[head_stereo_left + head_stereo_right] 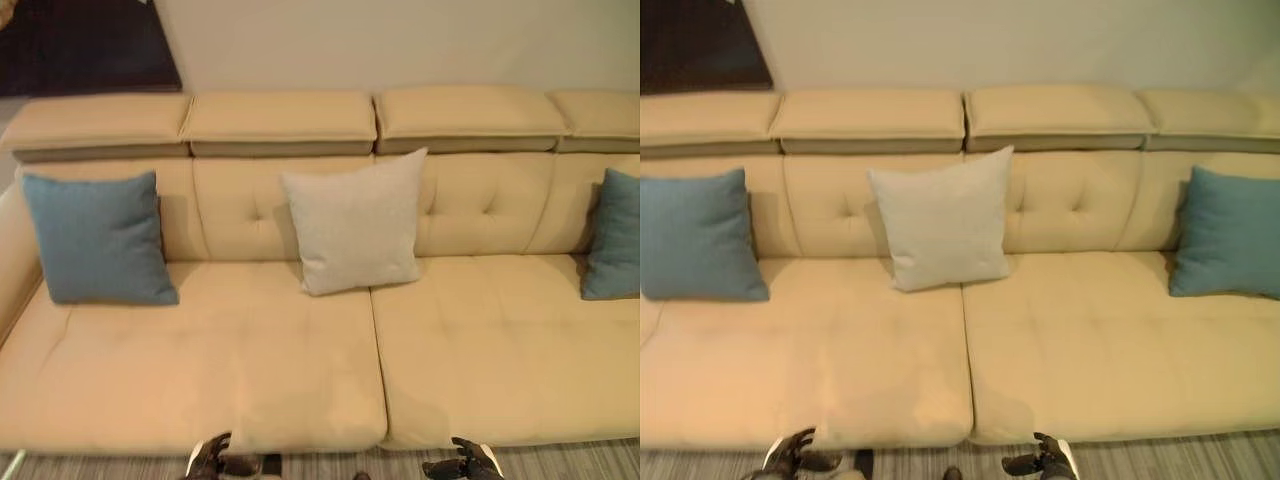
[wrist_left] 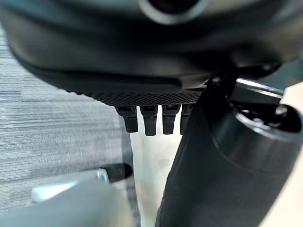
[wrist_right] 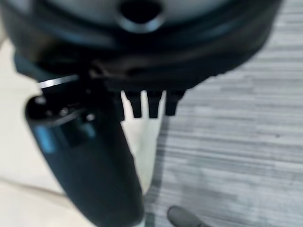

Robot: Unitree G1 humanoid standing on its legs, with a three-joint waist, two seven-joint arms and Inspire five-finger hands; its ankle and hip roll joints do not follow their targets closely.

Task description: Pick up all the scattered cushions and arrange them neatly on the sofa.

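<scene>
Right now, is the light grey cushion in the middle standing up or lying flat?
Standing up: the grey cushion rests its lower edge on the sofa seat and leans against the backrest.

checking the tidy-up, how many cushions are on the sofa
3. A blue cushion leans on the backrest at the left end, a grey cushion at the middle, and another blue cushion at the right end. More could lie outside the views.
</scene>
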